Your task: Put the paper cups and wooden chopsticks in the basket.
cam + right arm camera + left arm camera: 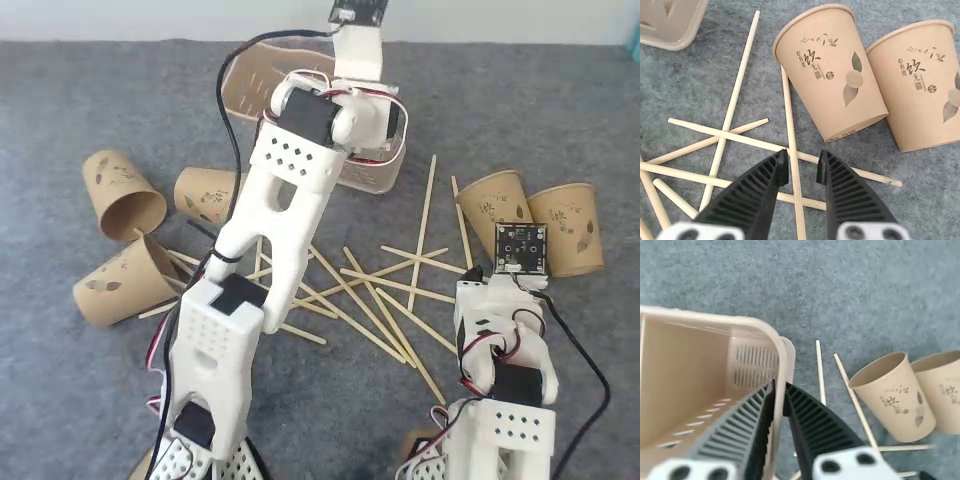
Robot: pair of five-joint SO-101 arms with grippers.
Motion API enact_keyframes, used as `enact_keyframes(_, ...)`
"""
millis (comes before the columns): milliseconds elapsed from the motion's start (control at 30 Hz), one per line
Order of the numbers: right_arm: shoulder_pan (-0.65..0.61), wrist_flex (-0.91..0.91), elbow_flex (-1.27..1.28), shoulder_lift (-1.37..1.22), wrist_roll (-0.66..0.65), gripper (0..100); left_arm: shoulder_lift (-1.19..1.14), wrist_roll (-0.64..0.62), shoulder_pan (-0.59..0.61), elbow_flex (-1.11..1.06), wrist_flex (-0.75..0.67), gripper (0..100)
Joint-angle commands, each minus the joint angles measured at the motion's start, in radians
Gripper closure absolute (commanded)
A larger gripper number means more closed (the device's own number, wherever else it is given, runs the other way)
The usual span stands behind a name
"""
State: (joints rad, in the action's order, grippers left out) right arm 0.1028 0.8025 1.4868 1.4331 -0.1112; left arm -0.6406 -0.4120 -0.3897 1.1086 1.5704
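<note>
Grey felt-like table covering [80, 90]

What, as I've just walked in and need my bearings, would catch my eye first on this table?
The tall white left arm stretched out to the basket at the far side, with the left gripper at its rim. Next, wooden chopsticks scattered crisscross on the grey mat, and paper cups lying on their sides: three by the left arm, two in front of the right gripper.
</note>
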Motion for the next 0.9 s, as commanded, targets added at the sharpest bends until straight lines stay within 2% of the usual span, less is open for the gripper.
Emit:
enact_keyframes(0, 0.001, 0.002, -0.009, 0.025, -0.011, 88.7, -0.023, -0.069, -0.006, 0.105, 0.017, 99)
enact_keyframes(167, 0.001, 0.002, -0.009, 0.025, -0.011, 88.7, -0.052, -0.175, -0.006, 0.143, 0.021, 99)
enact_keyframes(267, 0.001, 0.002, -0.009, 0.025, -0.011, 88.7, -0.052, -0.236, -0.006, 0.185, 0.080, 99)
enact_keyframes(400, 0.001, 0.001, -0.009, 0.025, -0.011, 88.7, -0.052, -0.253, -0.006, 0.259, 0.184, 99)
enact_keyframes(533, -0.001, -0.001, -0.009, 0.025, -0.011, 88.7, -0.002, -0.249, -0.002, 0.203, 0.189, 99)
enact_keyframes(733, -0.001, 0.001, -0.009, 0.025, -0.011, 88.7, 0.203, -0.068, -0.057, -0.002, 0.187, 99)
enact_keyframes(867, -0.001, -0.001, -0.009, 0.022, -0.011, 88.7, 0.285, -0.003, -0.081, -0.088, 0.187, 99)
